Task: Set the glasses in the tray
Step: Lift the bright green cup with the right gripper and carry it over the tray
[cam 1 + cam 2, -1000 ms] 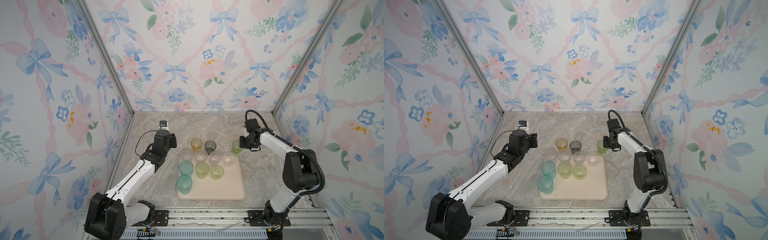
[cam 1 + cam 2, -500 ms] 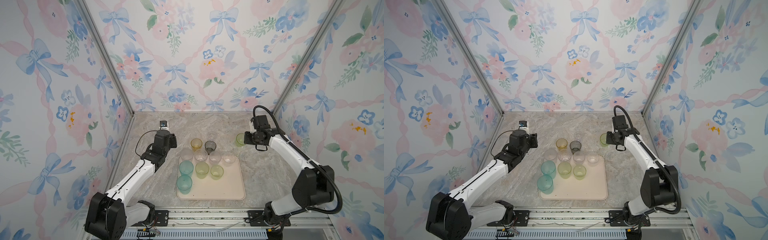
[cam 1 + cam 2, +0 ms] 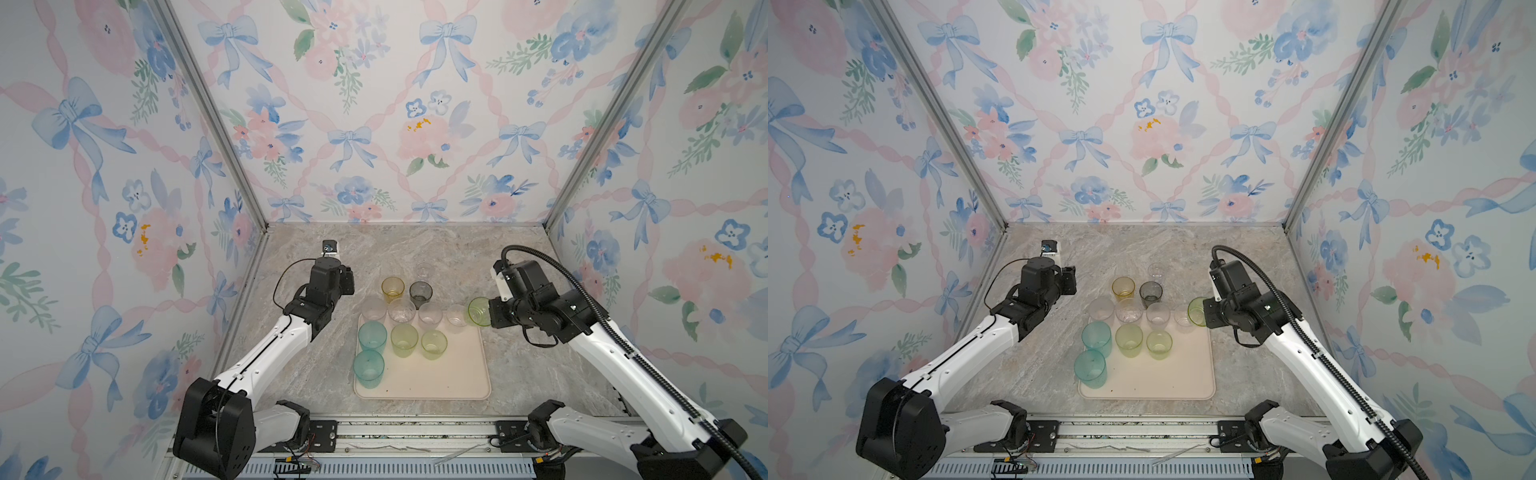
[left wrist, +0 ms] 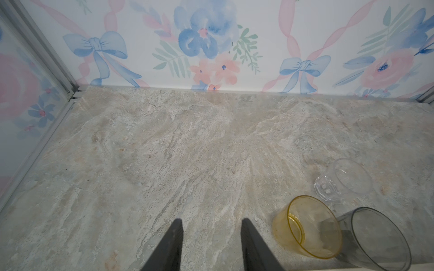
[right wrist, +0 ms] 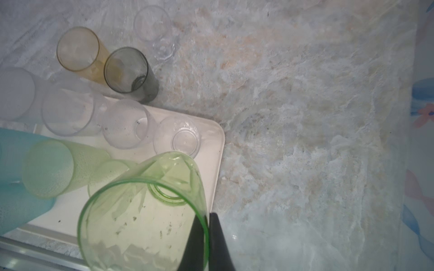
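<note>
Shifted since a second ago from just behind the tray's far right corner to above it: pale green glass, tilted, rim pinched in the closed right gripper. Parted and empty above bare table beside the amber glass: left gripper.

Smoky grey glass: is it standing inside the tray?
No, the smoky grey glass stands on the marble tabletop outside the rim of the tray, beside the amber glass.

Most glasses in the tray; three more behind it on the table.
</note>
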